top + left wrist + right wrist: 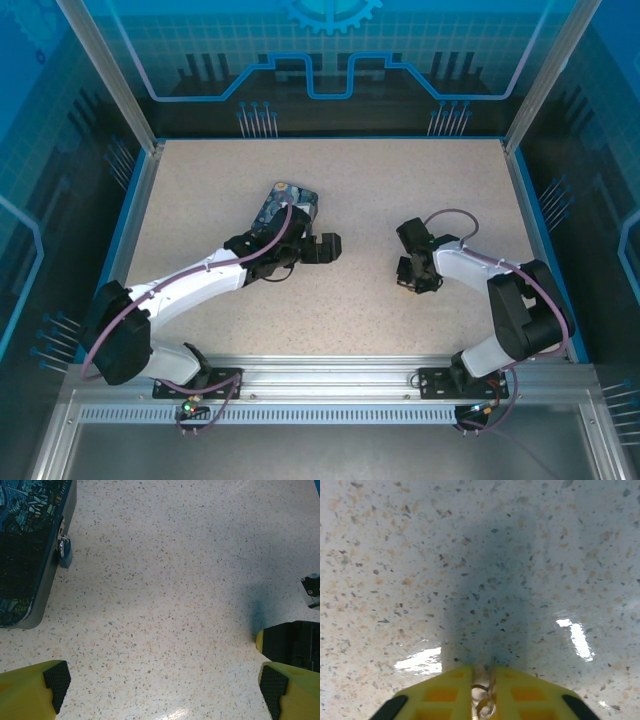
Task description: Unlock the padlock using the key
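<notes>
The padlock (64, 551), tiny with a bluish body, hangs at the side latch of the dark blue night-sky box (25, 555) in the left wrist view. My left gripper (162, 680) is open wide over bare table to the right of the box (283, 205), nothing between its pads (56, 680). In the overhead view it (325, 248) points right, just beyond the box. My right gripper (482, 672) is down at the tabletop, its yellow fingers (445, 690) closed on the thin metal key (491, 682), whose small ring shows in the narrow gap. From above, the right gripper (412, 280) sits right of centre.
The speckled table (200, 180) is walled by an aluminium frame with blue panels (330, 60). Part of the right arm's head (295, 645) shows at the right edge of the left wrist view. Open floor lies between the two grippers.
</notes>
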`<state>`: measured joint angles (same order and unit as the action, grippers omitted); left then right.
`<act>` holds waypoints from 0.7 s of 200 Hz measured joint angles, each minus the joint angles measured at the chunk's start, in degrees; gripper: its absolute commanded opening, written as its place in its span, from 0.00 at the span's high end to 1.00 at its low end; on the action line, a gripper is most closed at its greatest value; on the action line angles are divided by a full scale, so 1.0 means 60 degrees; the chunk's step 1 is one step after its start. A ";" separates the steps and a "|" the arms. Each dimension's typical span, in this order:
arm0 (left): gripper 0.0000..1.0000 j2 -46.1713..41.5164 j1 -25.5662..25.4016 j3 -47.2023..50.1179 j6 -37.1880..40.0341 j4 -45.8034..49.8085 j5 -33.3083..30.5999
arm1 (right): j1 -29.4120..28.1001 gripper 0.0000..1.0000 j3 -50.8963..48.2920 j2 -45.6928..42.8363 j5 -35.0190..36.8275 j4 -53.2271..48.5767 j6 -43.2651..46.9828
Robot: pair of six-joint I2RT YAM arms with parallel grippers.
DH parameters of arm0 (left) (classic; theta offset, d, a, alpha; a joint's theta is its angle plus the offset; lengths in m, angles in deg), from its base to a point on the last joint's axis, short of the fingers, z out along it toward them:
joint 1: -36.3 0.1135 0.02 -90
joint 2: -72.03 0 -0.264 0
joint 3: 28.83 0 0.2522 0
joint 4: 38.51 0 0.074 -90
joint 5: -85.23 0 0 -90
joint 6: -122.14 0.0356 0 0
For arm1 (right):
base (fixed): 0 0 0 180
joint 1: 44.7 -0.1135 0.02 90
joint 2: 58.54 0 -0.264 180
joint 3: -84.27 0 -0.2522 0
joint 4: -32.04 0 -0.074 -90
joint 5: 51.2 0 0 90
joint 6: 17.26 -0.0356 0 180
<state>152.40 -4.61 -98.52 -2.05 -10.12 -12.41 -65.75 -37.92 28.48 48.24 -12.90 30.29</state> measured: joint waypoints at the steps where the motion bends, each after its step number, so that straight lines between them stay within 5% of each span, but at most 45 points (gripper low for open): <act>1: 0.01 0.0000 0.0000 0.0000 0.0000 0.0000 0.0000 | -0.0004 0.91 0.0000 0.0000 -0.0004 0.0004 -0.0018; 20: 0.01 0.0000 0.0000 -0.0025 0.0000 0.0000 0.0000 | -0.0040 1.00 0.0000 0.0007 -0.0073 0.0062 0.0080; 74: 0.01 0.0007 0.0000 -0.0047 0.0000 0.0015 -0.0007 | -0.0044 1.00 0.0000 -0.0262 -0.0426 0.0058 0.0510; 140: 0.01 0.0007 0.0138 -0.0233 0.0029 0.0168 0.0379 | -0.0025 1.00 0.0452 -0.1701 -0.3126 0.0637 0.1559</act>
<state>152.45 -3.78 -99.92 -1.88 -9.11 -10.14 -65.91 -35.21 18.27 29.48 -9.08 39.64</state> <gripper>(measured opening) 0.989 0.065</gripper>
